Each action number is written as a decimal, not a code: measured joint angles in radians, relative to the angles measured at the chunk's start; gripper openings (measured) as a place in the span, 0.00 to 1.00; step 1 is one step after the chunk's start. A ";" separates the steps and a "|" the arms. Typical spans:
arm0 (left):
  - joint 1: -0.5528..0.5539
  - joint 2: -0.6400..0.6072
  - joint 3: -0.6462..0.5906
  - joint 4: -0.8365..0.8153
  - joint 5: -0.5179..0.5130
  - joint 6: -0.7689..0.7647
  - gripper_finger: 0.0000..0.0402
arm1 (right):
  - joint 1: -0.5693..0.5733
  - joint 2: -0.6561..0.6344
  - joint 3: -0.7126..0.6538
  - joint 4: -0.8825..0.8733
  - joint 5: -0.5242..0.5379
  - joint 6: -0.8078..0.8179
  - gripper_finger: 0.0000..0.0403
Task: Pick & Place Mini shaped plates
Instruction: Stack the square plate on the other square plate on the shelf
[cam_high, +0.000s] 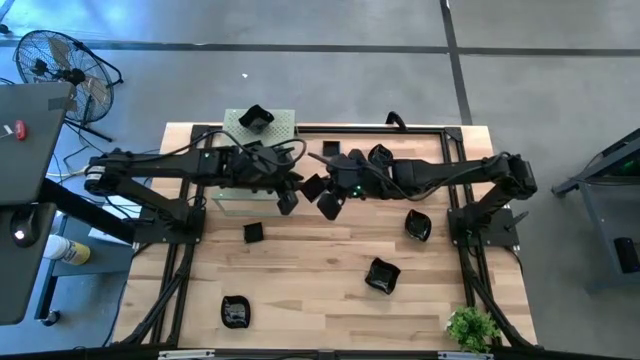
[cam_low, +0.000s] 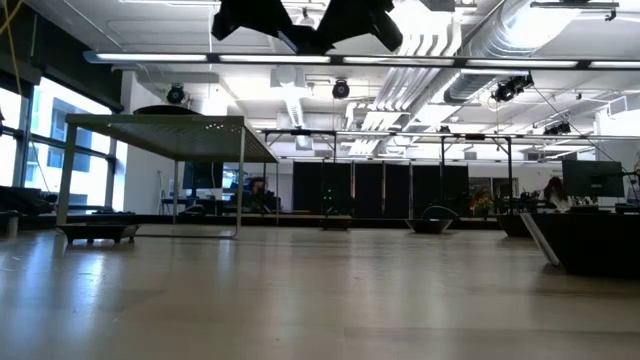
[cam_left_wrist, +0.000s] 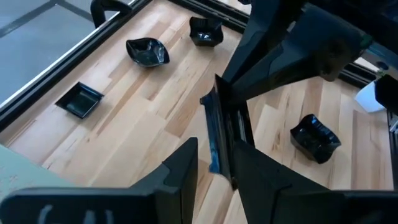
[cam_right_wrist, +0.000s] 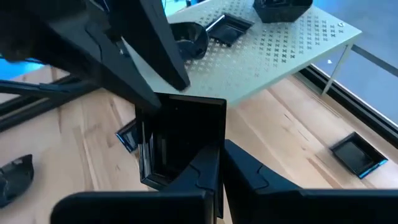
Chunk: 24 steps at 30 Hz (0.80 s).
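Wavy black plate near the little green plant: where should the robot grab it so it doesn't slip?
Probably by its raised rim, from straight above, with one finger inside and one outside. The wavy plate sits open side up, alone on the wooden table, with free space all around its rim.

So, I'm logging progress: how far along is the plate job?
Done: three plates sit on the board. In hand: the right gripper grips a square plate, the open left gripper at it. Left: at least four loose plates on the table.
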 joint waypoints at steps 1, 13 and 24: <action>0.000 0.002 0.000 0.003 0.000 0.000 0.25 | 0.000 0.000 0.000 0.004 0.003 0.000 0.02; 0.000 -0.005 0.000 0.017 0.013 -0.001 0.02 | 0.000 0.000 0.000 0.013 -0.013 -0.003 0.02; 0.001 -0.016 0.000 0.008 0.005 -0.028 0.01 | 0.000 0.000 0.000 0.016 -0.005 0.006 0.16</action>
